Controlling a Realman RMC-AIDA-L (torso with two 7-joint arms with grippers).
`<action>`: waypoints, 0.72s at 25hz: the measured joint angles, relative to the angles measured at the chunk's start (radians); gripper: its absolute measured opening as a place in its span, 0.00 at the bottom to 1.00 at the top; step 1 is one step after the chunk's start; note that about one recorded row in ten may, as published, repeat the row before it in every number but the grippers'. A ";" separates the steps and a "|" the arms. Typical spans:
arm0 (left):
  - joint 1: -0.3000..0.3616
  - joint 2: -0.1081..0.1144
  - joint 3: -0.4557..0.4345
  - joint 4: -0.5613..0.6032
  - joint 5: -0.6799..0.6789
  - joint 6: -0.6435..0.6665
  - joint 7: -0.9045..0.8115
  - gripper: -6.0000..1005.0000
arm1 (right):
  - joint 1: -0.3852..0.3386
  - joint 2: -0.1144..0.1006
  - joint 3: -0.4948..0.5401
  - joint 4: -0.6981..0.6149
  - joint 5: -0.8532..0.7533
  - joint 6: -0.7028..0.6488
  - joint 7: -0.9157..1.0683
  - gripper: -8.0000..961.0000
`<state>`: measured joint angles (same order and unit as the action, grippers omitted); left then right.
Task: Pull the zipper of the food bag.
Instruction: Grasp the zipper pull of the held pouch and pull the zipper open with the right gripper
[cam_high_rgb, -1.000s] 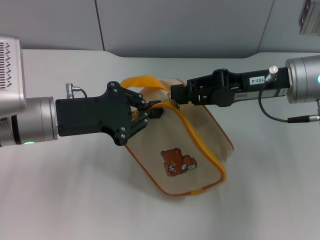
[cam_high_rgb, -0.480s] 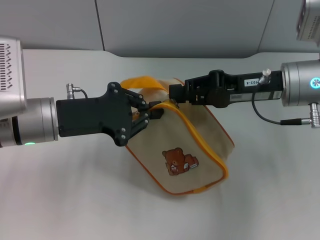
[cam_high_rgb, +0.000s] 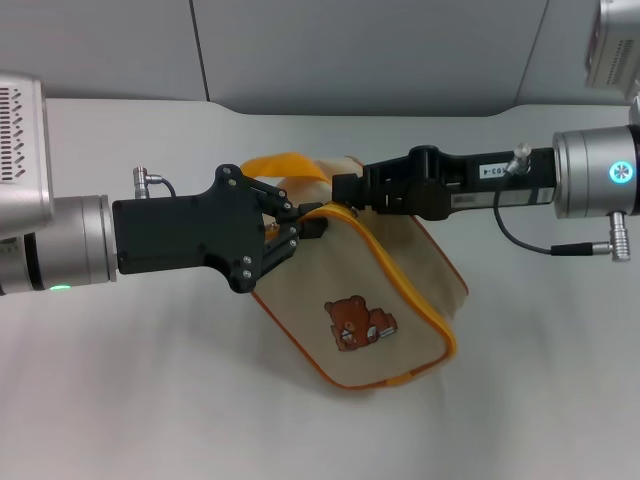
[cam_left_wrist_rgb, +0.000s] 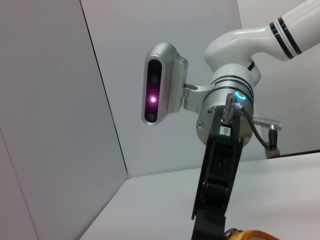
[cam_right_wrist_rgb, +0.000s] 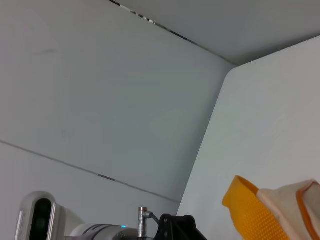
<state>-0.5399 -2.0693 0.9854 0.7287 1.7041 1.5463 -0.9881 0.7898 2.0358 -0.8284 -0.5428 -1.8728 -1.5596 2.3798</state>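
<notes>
The food bag (cam_high_rgb: 385, 285) is a beige pouch with yellow-orange piping, a brown bear picture (cam_high_rgb: 358, 322) and an orange strap handle (cam_high_rgb: 283, 164), held tilted above the table. My left gripper (cam_high_rgb: 303, 226) is shut on the bag's upper left corner. My right gripper (cam_high_rgb: 343, 192) reaches in from the right, its fingers slightly open and closing at the upper end of the zip track (cam_high_rgb: 390, 265). The zipper pull is hidden by the fingers. The left wrist view shows the right gripper's body (cam_left_wrist_rgb: 216, 195) and the strap (cam_left_wrist_rgb: 250, 235). The right wrist view shows the strap (cam_right_wrist_rgb: 250, 212) and the bag's corner (cam_right_wrist_rgb: 292, 205).
The white table (cam_high_rgb: 150, 400) lies under the bag, with a grey wall (cam_high_rgb: 360, 50) behind it. Both arms span the middle of the head view.
My right arm has rolled about its own axis and shifted slightly left at the bag's top. The left gripper and the bag have barely moved.
</notes>
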 joint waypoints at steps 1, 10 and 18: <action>0.000 0.000 0.000 0.000 0.000 0.000 0.000 0.06 | 0.000 0.001 0.001 0.000 0.000 0.000 -0.005 0.20; 0.000 0.000 -0.005 0.000 0.000 -0.001 0.000 0.06 | -0.026 0.009 0.007 -0.003 0.038 -0.002 -0.074 0.15; 0.014 0.000 -0.008 0.000 -0.008 -0.014 0.000 0.06 | -0.050 0.017 0.009 -0.026 0.052 -0.006 -0.107 0.11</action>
<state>-0.5261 -2.0694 0.9778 0.7287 1.6961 1.5327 -0.9877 0.7402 2.0526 -0.8198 -0.5688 -1.8206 -1.5660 2.2727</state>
